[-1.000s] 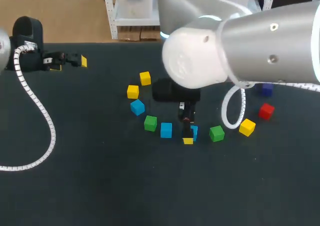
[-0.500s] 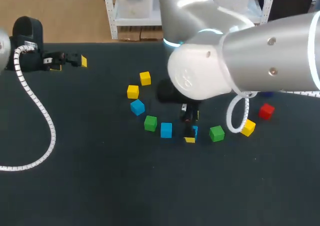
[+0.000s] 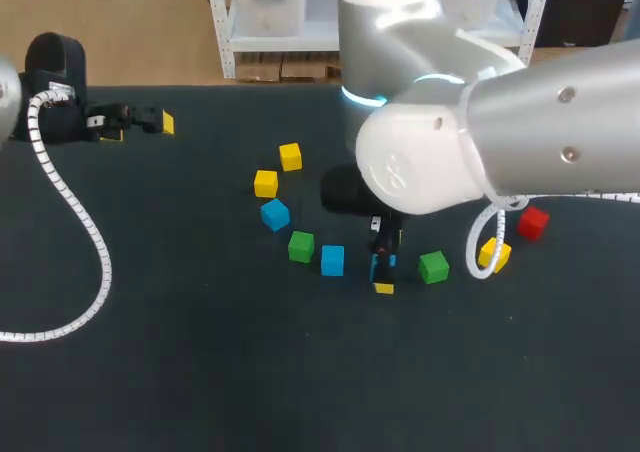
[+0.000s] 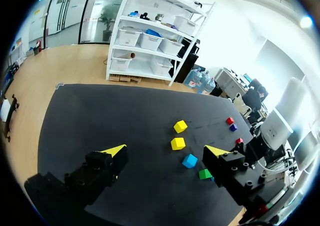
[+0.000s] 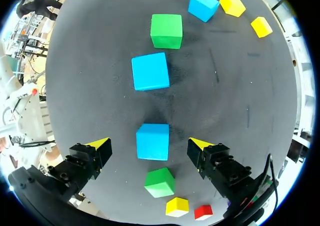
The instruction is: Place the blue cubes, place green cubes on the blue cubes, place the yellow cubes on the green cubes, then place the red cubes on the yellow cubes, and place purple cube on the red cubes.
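While my right gripper [image 5: 148,144] hangs with its fingers spread wide on either side of one blue cube [image 5: 152,141], gripping nothing, a skewed close could twist that cube or push it off line. A green cube [image 5: 160,182] sits just to the right of it, near enough to clip. A second blue cube [image 5: 150,71] lies to the left, apart. The table [image 5: 240,86] edges are well away from it, so I judge there is room. My left gripper [image 4: 165,151], open and empty, is far off.
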